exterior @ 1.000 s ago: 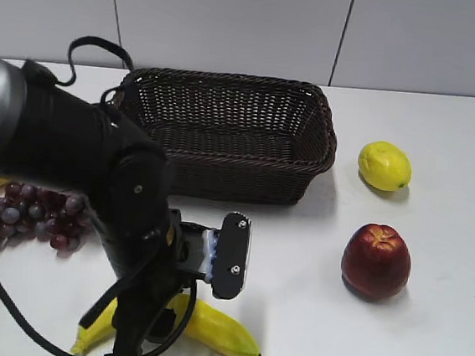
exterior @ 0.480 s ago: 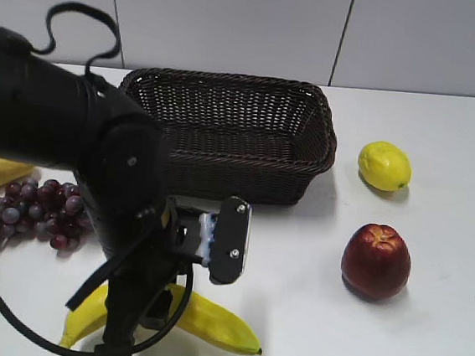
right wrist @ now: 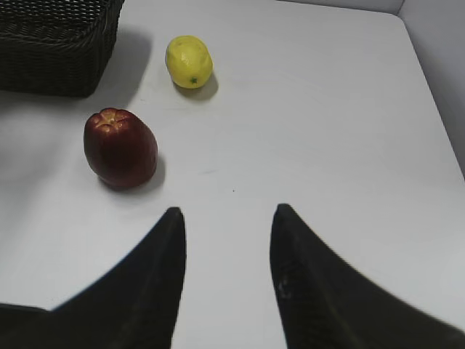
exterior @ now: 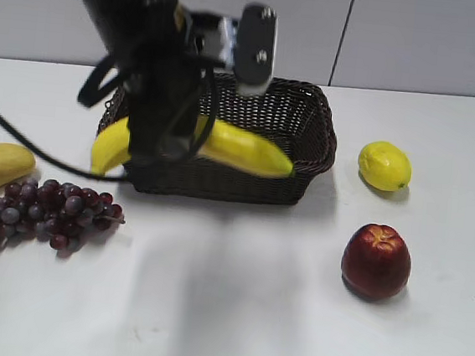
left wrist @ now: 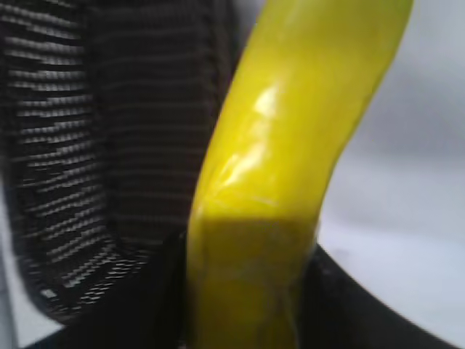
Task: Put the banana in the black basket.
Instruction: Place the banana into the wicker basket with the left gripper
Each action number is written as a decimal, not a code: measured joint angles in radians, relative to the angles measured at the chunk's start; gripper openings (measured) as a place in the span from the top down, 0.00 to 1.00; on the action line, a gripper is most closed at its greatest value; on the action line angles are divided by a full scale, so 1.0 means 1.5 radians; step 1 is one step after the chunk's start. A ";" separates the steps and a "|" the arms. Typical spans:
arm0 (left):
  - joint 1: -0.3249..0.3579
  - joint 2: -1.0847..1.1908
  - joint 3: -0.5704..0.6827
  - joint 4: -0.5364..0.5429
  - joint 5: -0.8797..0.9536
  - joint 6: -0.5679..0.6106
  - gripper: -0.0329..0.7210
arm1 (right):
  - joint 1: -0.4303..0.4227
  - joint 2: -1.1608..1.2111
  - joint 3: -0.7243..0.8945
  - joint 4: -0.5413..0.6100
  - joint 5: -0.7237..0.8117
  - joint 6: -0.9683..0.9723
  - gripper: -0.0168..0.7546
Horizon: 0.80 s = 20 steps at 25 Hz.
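The left gripper (exterior: 169,142) is clamped across the middle of the long curved bright-yellow banana (exterior: 240,149), holding it level for balance. Directly behind and below lies the large dark woven wicker basket (exterior: 311,151). The right gripper (right wrist: 227,218) waits with jaws apart, holding nothing.

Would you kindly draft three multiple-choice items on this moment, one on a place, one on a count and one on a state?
1. Where is the banana?
A. Lying on the table by the grapes
B. Held in the air at the near side of the black basket
C. Beside the lemon

2. How many red apples show in the exterior view?
A. One
B. Two
C. Three

3. How does the right gripper stand?
A. Shut on the apple
B. Shut on the lemon
C. Open and holding nothing

Answers: 1 B, the left gripper clamps the banana clear of the table; 2 A, a single apple sits right of the basket; 3 C, its fingers are spread over bare table.
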 joint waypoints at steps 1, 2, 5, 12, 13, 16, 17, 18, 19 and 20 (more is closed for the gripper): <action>0.015 0.003 -0.028 0.002 -0.010 0.000 0.41 | 0.000 0.000 0.000 0.000 0.000 0.000 0.59; 0.031 0.006 -0.054 0.004 -0.019 0.003 0.41 | 0.000 0.000 0.000 0.000 0.000 0.000 0.59; 0.070 0.029 -0.118 0.011 -0.056 0.016 0.41 | 0.000 0.000 0.000 0.000 0.000 0.000 0.59; 0.094 0.108 -0.177 0.016 -0.150 0.048 0.41 | 0.000 0.000 0.000 0.000 0.000 0.000 0.59; 0.094 0.120 -0.177 0.015 -0.160 0.049 0.41 | 0.000 0.000 0.000 0.000 0.000 0.000 0.59; 0.094 0.160 -0.177 0.014 -0.197 0.050 0.41 | 0.000 0.000 0.000 0.000 0.000 0.000 0.59; 0.094 0.174 -0.177 0.013 -0.206 0.050 0.41 | 0.000 0.000 0.000 0.000 0.000 0.000 0.59; 0.094 0.187 -0.177 0.012 -0.214 0.050 0.41 | 0.000 0.000 0.000 0.000 0.000 0.000 0.59; 0.094 0.199 -0.177 0.012 -0.219 0.050 0.41 | 0.000 0.000 0.000 0.000 0.000 0.000 0.59; 0.094 0.207 -0.177 0.011 -0.220 0.050 0.41 | 0.000 0.000 0.000 0.000 0.000 0.000 0.59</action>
